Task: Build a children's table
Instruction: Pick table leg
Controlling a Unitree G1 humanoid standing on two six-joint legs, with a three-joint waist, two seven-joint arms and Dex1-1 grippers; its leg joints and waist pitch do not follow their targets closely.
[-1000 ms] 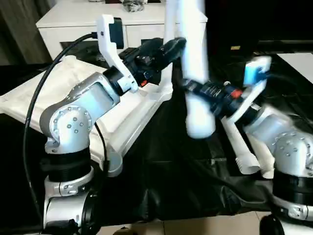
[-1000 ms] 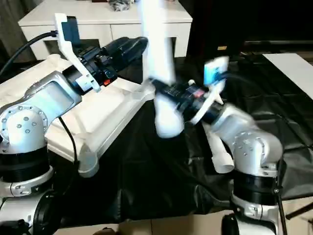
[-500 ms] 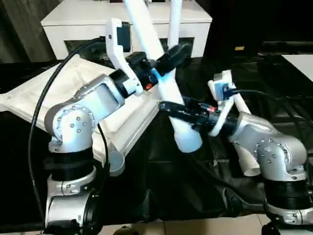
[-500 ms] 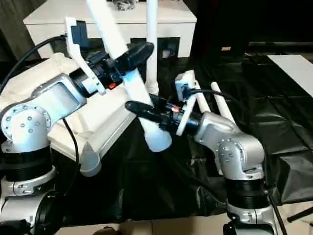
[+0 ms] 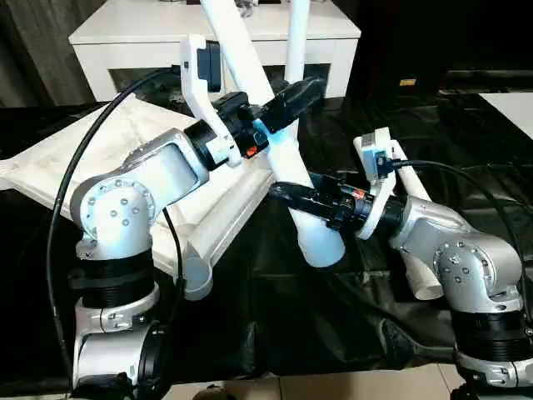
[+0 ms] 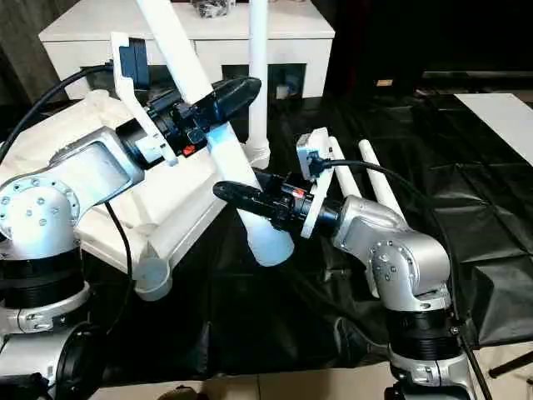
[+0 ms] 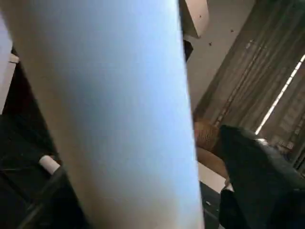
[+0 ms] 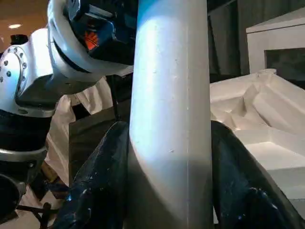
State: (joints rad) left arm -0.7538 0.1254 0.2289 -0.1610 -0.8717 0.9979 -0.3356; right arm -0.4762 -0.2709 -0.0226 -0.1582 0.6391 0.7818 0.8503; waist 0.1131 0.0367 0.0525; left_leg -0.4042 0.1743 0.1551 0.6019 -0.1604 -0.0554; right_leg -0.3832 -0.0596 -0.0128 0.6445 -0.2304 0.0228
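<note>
While the tabletop (image 5: 125,158) lies underside-up at left, the right gripper (image 5: 291,196) clamps a tilted white table leg (image 5: 283,158), fingers closed against its sides, and the left gripper is still closing around it.

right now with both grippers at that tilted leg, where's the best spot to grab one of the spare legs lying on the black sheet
Take a spare leg around its middle, coming straight down from above, judging by its pose: it lies flat on the black sheet, round and tapered, so fingers should close across its width. The two spare legs lie side by side near the right gripper, so the outer one looks easier, approached from the robot's right.
</note>
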